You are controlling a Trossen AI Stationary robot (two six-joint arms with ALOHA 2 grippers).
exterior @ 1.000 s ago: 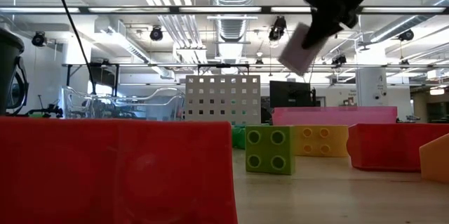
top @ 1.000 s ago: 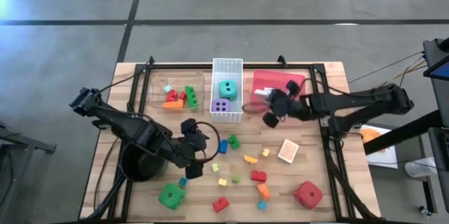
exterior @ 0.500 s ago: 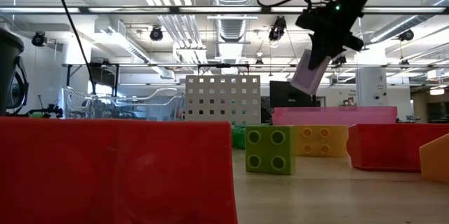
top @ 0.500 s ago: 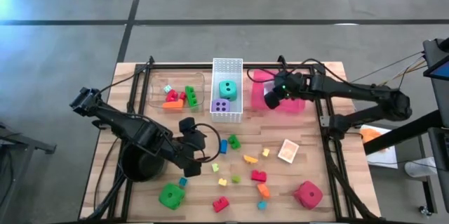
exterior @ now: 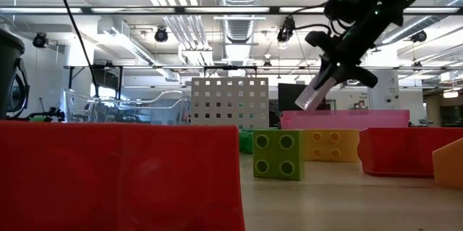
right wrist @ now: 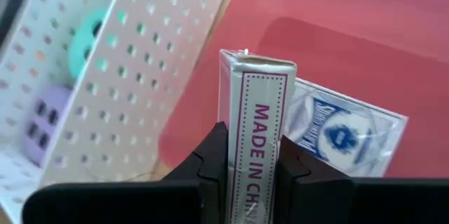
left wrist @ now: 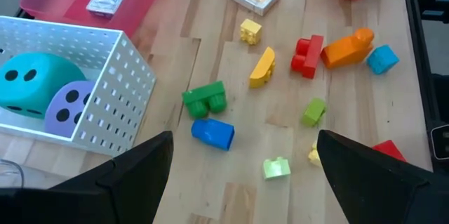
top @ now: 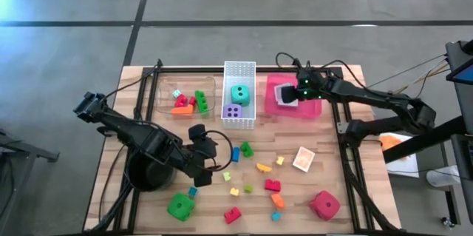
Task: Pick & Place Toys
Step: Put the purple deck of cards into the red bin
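My right gripper (top: 288,95) is over the red tray (top: 310,110) at the far right, shut on a small card pack (right wrist: 256,112), which also shows in the low view (exterior: 312,93). A second, blue-backed pack (right wrist: 344,129) lies flat in the tray. My left gripper (top: 211,163) is open and empty at the table's middle left, its fingers wide apart (left wrist: 242,182), facing loose bricks such as a blue brick (left wrist: 212,133) and a green brick (left wrist: 205,99). A third pack (top: 304,159) lies flat on the table. My right gripper pinches the card pack's two broad faces (right wrist: 231,147) between its two fingers (right wrist: 291,164), the narrow printed edge facing the wrist camera. The fingers slant down from the table's right. The pack hangs tilted below them, its lower end (exterior: 304,106) just above the tray's rim.
The white perforated basket (top: 239,66) holds a teal die (top: 239,94) and a purple die (top: 233,112). A clear bin (top: 166,92) holds bricks. A black pot (top: 148,173) sits by my left arm. A green die (top: 180,206), a red die (top: 324,205) and small bricks lie near the front.
My right gripper has carried the card pack from beside the basket toward the table's far edge, out over the red tray, and has come down. The pack stays pinched and has tipped a little further.
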